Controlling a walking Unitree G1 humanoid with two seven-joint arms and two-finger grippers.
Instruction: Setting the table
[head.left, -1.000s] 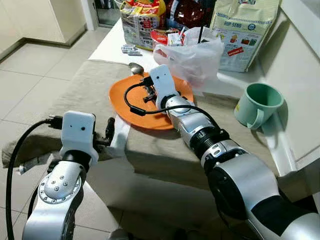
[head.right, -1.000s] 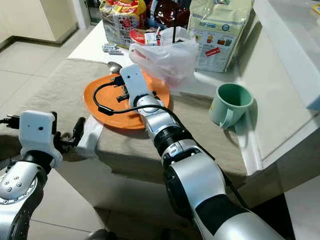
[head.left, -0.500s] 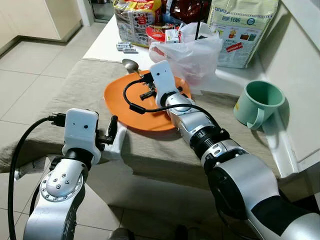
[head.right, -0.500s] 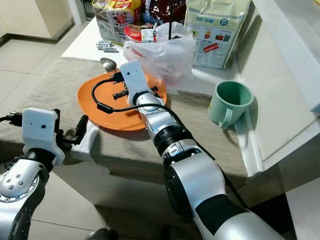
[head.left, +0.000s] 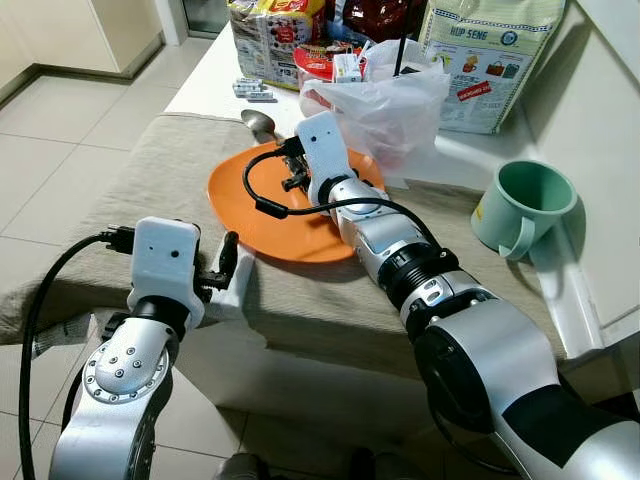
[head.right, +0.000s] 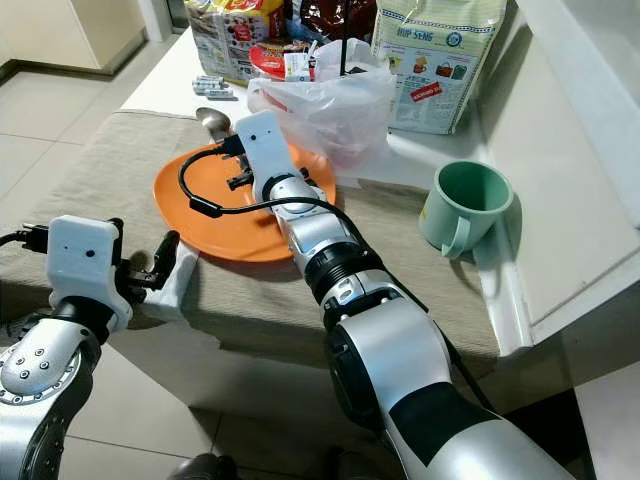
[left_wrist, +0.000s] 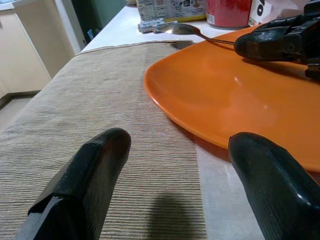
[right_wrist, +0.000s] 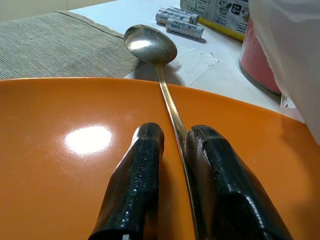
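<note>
The long-handled silver metal spoon (right_wrist: 159, 60) lies with its bowl raised over the white desk (head.left: 215, 75) just past the far rim of the round orange plate (head.left: 250, 215), its handle running in over the plate and lying between the two parted black fingers (right_wrist: 135, 180) of the right gripper (right_wrist: 172, 150), which reaches low over the plate. The plate sits on a beige woven cloth (head.left: 130, 190) beside a clear plastic bag (head.left: 385, 100), with a mint-green mug (head.left: 515, 210) well to the right. The left gripper (left_wrist: 175, 200) hovers at the near desk edge, fingers spread apart, facing the plate's rim.
</note>
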